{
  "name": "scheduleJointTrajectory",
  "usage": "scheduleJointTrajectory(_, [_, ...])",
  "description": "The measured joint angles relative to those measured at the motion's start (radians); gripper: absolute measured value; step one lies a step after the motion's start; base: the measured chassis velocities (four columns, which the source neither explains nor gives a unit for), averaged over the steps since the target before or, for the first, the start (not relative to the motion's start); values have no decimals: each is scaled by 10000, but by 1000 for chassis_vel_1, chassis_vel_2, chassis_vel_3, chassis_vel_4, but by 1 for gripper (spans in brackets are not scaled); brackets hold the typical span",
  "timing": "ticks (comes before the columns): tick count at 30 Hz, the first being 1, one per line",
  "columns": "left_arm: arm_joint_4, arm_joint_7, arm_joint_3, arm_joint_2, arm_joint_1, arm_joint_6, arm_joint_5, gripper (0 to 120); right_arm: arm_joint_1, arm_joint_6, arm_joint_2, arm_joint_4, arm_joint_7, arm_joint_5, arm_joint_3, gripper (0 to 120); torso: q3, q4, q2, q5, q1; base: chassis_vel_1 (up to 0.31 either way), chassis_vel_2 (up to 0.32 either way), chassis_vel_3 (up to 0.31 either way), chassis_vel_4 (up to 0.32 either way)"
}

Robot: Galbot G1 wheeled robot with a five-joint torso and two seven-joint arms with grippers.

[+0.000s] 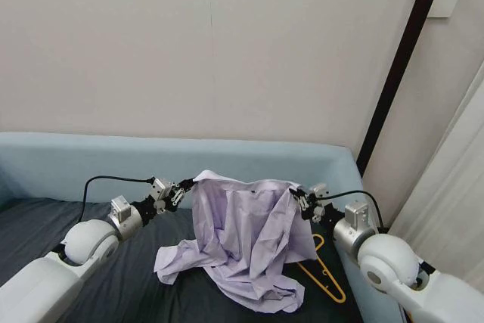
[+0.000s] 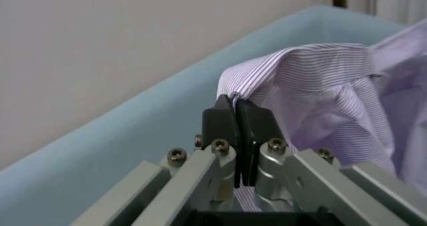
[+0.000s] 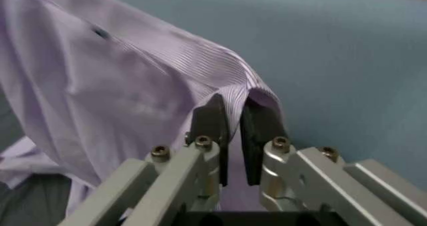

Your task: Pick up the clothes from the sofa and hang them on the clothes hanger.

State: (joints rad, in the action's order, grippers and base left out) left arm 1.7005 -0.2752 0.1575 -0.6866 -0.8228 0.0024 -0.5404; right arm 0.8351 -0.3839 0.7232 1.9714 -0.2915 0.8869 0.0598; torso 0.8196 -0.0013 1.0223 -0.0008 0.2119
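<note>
The shirt (image 1: 249,240) is hanging between both grippers, its top edge running straight from the left gripper (image 1: 184,185) to the right gripper (image 1: 296,196). Each has a corner between its jaws, and the orange hanger (image 1: 325,274) is lying just below the right one.

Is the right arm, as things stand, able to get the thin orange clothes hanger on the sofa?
Probably not. The thin orange clothes hanger lies close below the right gripper, but that gripper is only starting to open on the lilac striped shirt, and hanging cloth seems to cover part of the hanger.
</note>
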Motion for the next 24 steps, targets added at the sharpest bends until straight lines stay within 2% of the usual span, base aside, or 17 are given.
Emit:
scheduleJointTrajectory(1, [0, 0, 0, 0, 0, 0, 0, 0, 0, 0, 0, 0, 0, 0, 0, 12, 0, 0, 0, 0, 0, 0, 0, 0, 0])
scheduleJointTrajectory(4, [-114, 415, 45, 114, 142, 238, 325, 0, 569, -653, 126, -272, -859, 521, -283, 23, 0, 1, 0, 1, 0, 0, 0, 0, 0])
scheduleJointTrajectory(6, [-117, 569, 60, 173, 192, 275, 290, 0, 796, -920, 140, -566, -916, 570, -442, 34, 0, -4, 0, 0, 0, 0, 0, 0, 0])
scheduleJointTrajectory(7, [-117, 569, 60, 173, 192, 275, 290, 0, 796, -920, 140, -566, -916, 570, -442, 34, 0, -4, 0, 0, 0, 0, 0, 0, 0])
scheduleJointTrajectory(11, [7, 785, 81, 232, 222, 284, 151, 0, 818, -1315, 241, -1557, -152, -16, -510, 52, 0, 0, 0, -1, 0, 0, 0, 0, 0])
scheduleJointTrajectory(13, [44, 817, 81, 251, 227, 285, 113, 0, 768, -1332, 320, -1896, 124, -322, -507, 55, 0, 0, 0, -1, 0, 0, 0, 0, 0])
scheduleJointTrajectory(16, [184, 911, 44, 382, 237, 285, 13, 0, 509, -1412, 717, -2999, 1046, -1177, -462, 68, 0, -1, 0, 2, 0, 0, 0, 0, 0])
scheduleJointTrajectory(18, [288, 976, -7, 521, 258, 285, -32, 0, 209, -1375, 1049, -3982, 2129, -1914, -442, 77, 0, 1, 0, 2, 0, 0, 0, 0, 0])
scheduleJointTrajectory(19, [288, 976, -7, 521, 258, 285, -32, 0, 209, -1375, 1049, -3982, 2129, -1914, -442, 77, 0, 1, 0, 2, 0, 0, 0, 0, 0])
scheduleJointTrajectory(22, [397, 998, -46, 777, 280, 269, -87, 0, -458, -699, 1537, -5874, 4789, -3522, -506, 88, 1, 0, 0, 0, 1, 0, 0, 0, 0])
scheduleJointTrajectory(23, [411, 999, -65, 846, 282, 249, -107, 0, -659, -552, 1726, -6428, 5294, -3926, -542, 94, 1, 1, 0, 2, 1, 0, 0, 0, 0])
scheduleJointTrajectory(24, [411, 999, -65, 846, 282, 249, -107, 0, -659, -552, 1726, -6428, 5294, -3926, -542, 94, 1, 1, 0, 2, 1, 0, 0, 0, 0])
